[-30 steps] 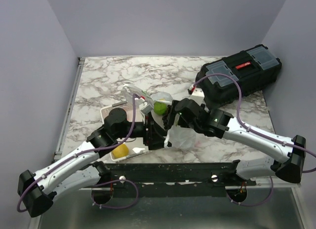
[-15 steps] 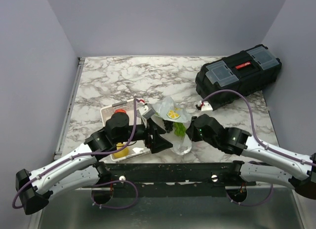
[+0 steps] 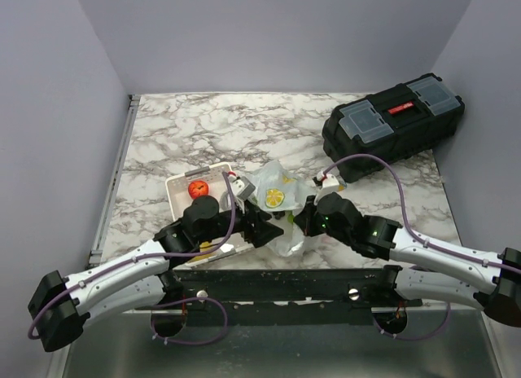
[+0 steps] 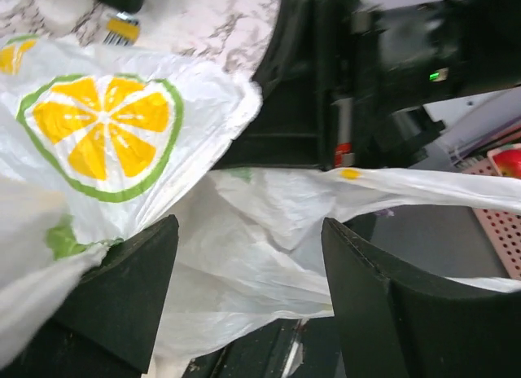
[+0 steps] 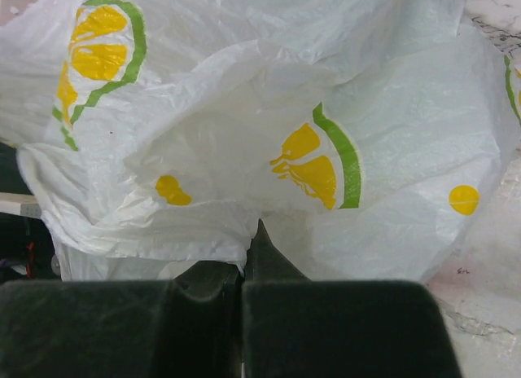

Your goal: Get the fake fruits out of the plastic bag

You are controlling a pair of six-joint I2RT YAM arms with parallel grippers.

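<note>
The plastic bag (image 3: 281, 205) is thin, white and printed with lemon slices, and it lies crumpled near the table's front edge between my two arms. Its film fills the right wrist view (image 5: 269, 109). The fake fruits are mostly hidden, and a bit of green fruit shows through the film. My left gripper (image 3: 273, 223) is open at the bag's left side, and a loose fold of the bag (image 4: 244, 256) lies between its fingers (image 4: 122, 296) without being clamped. My right gripper (image 3: 304, 221) is at the bag's right side, shut on a pinch of film that puckers at its fingertips (image 5: 259, 239).
A white tray (image 3: 174, 185) holding a red apple (image 3: 198, 188) stands left of the bag, partly under my left arm. A black toolbox (image 3: 392, 121) sits at the back right. The table's front edge and the arm bases are just in front of the bag.
The right gripper went from open to shut on the bag's film. The bag has stayed in about the same spot, and the green fruit seen earlier is mostly covered. The left gripper came down.
</note>
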